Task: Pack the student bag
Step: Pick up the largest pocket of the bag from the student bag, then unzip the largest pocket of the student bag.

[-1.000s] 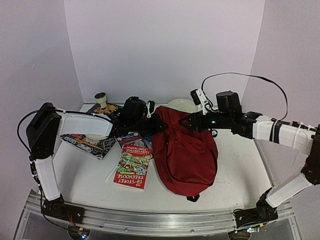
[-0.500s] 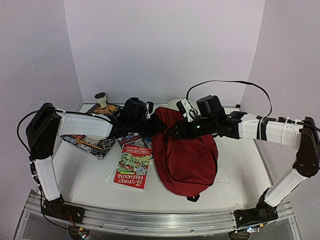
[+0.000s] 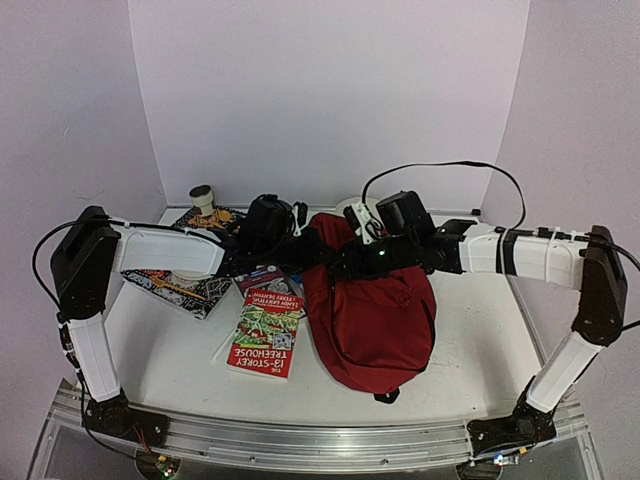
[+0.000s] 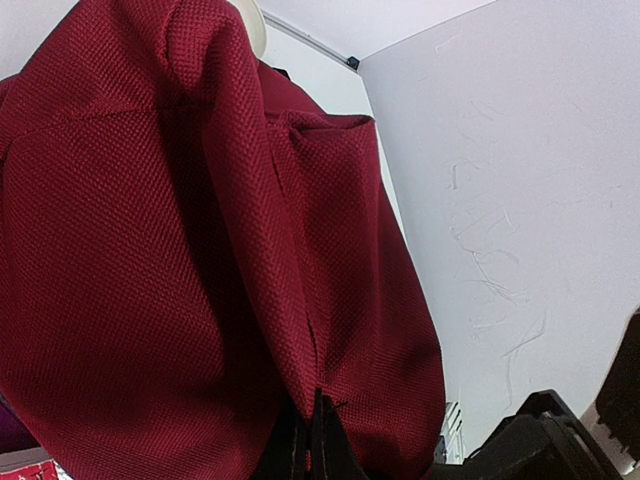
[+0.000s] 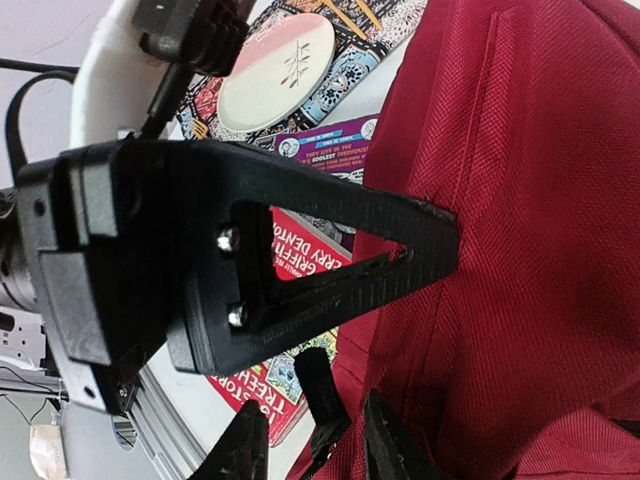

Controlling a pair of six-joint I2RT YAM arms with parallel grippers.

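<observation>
Tightly in the left gripper, student bag fabric; right gripper alongside.

Both arms wear smooth white shells along their long links, the left arm and the right arm alike, with chunky black housings at each joint. Just behind the right fingers sit a white camera bracket and a small green light, and a thin black cable arches away from there. The left fingers are matte black, a hollow triangular frame fixed with two silver screws.
</observation>
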